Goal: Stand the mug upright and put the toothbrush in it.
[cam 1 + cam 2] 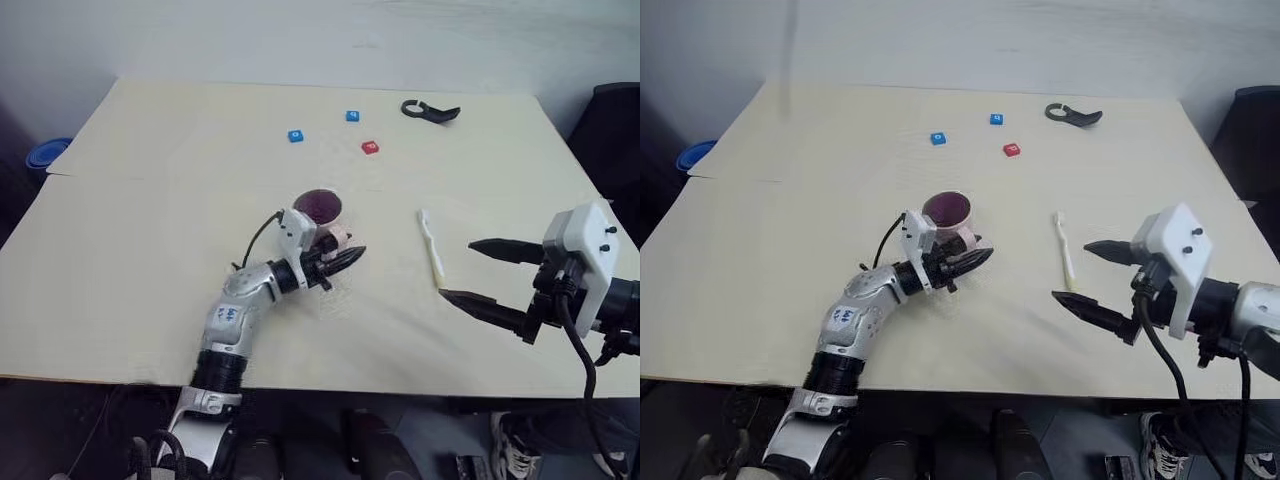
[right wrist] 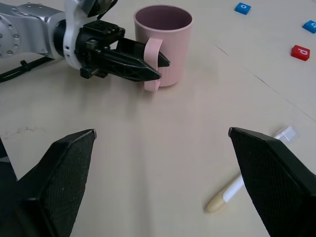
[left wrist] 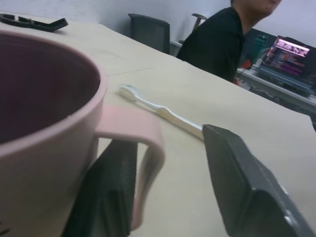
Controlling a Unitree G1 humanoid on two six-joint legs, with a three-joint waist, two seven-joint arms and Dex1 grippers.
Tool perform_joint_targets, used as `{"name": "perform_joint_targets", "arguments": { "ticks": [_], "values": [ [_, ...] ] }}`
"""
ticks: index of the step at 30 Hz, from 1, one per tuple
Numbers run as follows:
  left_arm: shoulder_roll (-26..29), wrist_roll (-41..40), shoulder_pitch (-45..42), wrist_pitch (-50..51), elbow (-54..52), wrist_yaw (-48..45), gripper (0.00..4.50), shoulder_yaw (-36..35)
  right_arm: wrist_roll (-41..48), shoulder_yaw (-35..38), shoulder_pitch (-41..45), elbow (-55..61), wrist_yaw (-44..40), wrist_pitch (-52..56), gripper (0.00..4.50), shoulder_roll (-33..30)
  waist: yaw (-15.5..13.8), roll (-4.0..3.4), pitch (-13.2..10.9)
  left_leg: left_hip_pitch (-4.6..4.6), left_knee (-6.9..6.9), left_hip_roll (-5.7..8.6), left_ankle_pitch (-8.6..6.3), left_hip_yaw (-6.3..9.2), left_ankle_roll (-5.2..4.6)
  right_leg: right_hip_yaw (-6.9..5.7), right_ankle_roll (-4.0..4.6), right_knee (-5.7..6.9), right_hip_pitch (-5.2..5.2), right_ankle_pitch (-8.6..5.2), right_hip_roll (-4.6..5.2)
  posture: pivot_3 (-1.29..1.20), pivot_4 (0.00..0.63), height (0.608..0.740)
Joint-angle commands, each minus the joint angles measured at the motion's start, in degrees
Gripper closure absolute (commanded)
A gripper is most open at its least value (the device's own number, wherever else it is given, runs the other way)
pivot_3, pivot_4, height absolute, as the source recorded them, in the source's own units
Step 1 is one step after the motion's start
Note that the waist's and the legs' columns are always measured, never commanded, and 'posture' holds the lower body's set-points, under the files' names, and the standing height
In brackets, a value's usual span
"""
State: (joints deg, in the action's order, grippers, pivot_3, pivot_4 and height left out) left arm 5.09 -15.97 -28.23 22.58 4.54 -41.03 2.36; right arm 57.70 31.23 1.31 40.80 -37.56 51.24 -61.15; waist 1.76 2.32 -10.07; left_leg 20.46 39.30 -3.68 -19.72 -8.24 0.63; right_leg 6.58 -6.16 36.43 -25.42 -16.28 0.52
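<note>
Pale cream tabletop [image 1: 150, 260], white wall behind; a seated person in a dark top [image 3: 222, 39] and a lit screen [image 3: 291, 54] beyond its right edge.

- Mug [image 2: 165, 42]: pink, upright, maroon inside, directly at the left gripper [image 2: 148, 66]. One black finger passes through the loop handle [image 3: 148, 148], the other lies outside it; the fingers stand apart with the handle strap between them, no squeeze visible.
- Toothbrush [image 1: 432, 248]: cream-white, flat on the table, just ahead of the right gripper [image 1: 480, 272], bristle head at the end farther from it, well clear of the mug.
- Right gripper: fingers spread wide, nothing between them, hovering near the toothbrush's handle end.
- Two blue tiles [image 1: 295, 136] [image 1: 352, 116], one red tile [image 1: 370, 147]: far beyond both grippers.
- Black clip-like object [image 1: 430, 110]: near the far edge.
- Blue container [image 1: 45, 155]: past the table's left edge.
- Bare tabletop lies between toothbrush and mug.
</note>
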Motion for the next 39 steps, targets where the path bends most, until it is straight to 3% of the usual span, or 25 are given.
{"name": "perform_joint_targets", "arguments": {
  "ticks": [1,4,6,12,17,20,27,35,39],
  "values": [
    [2.9,-1.9,2.3,3.2,-7.6,0.0,1.38,0.2,-1.5,-0.8,0.1,-0.4,-0.6,-1.1,0.00,-0.2,0.0,0.00,0.0,0.00,0.00,0.00,0.00,0.00,0.00,0.00,0.00,0.00,0.00,0.00,-0.01,0.00,0.150,0.740],
    [7.3,-3.1,4.6,8.1,-13.9,0.4,0.44,-0.8,-3.8,-2.7,0.2,-1.7,-1.5,-1.7,0.00,-0.3,0.2,0.00,0.0,-0.02,-0.03,-0.04,0.00,0.00,0.01,0.00,0.01,0.02,0.00,0.00,-0.01,0.00,0.150,0.740],
    [12.5,-3.4,7.0,9.8,-17.7,-1.1,0.06,-1.8,-5.0,-4.9,1.9,-3.2,-1.2,-1.9,0.00,-0.3,0.3,0.00,0.0,-0.04,-0.04,-0.05,0.01,0.00,0.02,-0.01,0.01,0.04,0.00,-0.01,0.00,0.00,0.150,0.740],
    [29.6,-5.9,12.0,14.7,-23.1,-7.8,0.06,-7.3,-10.2,-13.9,8.9,-7.5,4.5,-0.5,0.00,2.4,1.1,0.02,0.0,-0.08,-0.08,-0.11,0.03,-0.01,0.07,-0.07,0.11,0.06,-0.01,-0.06,0.01,0.00,0.150,0.740],
    [50.7,-11.9,12.5,13.9,-20.2,-27.1,0.06,-14.2,-17.5,-24.9,21.2,-16.2,13.9,4.9,0.00,9.9,1.8,0.06,0.0,-0.05,-0.14,-0.10,0.07,-0.06,0.17,-0.19,0.31,0.05,-0.14,-0.17,0.04,0.00,0.150,0.740],
    [58.7,-14.4,8.4,13.5,-16.7,-34.6,0.06,-15.6,-20.6,-28.8,29.0,-24.6,17.9,8.9,0.00,16.3,2.4,0.01,0.0,-0.05,-0.26,-0.07,0.05,-0.17,0.22,-0.22,0.51,0.05,-0.22,-0.28,0.03,0.00,0.150,0.740],
    [61.7,-16.7,2.8,12.7,-16.1,-38.5,0.06,-15.1,-27.5,-32.6,42.1,-45.9,19.0,9.6,0.00,27.0,3.2,-0.09,-0.1,0.18,-0.27,-0.05,0.02,-0.47,0.26,-0.41,0.55,0.00,-0.31,-0.30,0.00,0.00,0.150,0.740],
    [58.8,-16.3,0.6,12.0,-16.4,-35.0,0.06,-13.6,-34.7,-37.2,44.5,-56.4,13.7,5.7,0.00,29.1,3.8,-0.07,-0.1,0.77,-0.13,-0.09,0.11,-0.53,0.42,-0.35,0.51,0.42,-1.06,-0.29,-0.04,0.00,0.150,0.740],
    [58.5,-16.1,0.4,11.7,-16.6,-34.7,0.00,-12.8,-36.4,-37.3,43.9,-56.8,12.2,5.0,0.95,30.7,4.5,-0.05,-0.1,0.71,-0.09,-0.09,0.22,-0.49,0.49,-0.35,0.50,0.60,-1.04,-0.28,-0.05,0.00,0.150,0.740]
  ]
}}
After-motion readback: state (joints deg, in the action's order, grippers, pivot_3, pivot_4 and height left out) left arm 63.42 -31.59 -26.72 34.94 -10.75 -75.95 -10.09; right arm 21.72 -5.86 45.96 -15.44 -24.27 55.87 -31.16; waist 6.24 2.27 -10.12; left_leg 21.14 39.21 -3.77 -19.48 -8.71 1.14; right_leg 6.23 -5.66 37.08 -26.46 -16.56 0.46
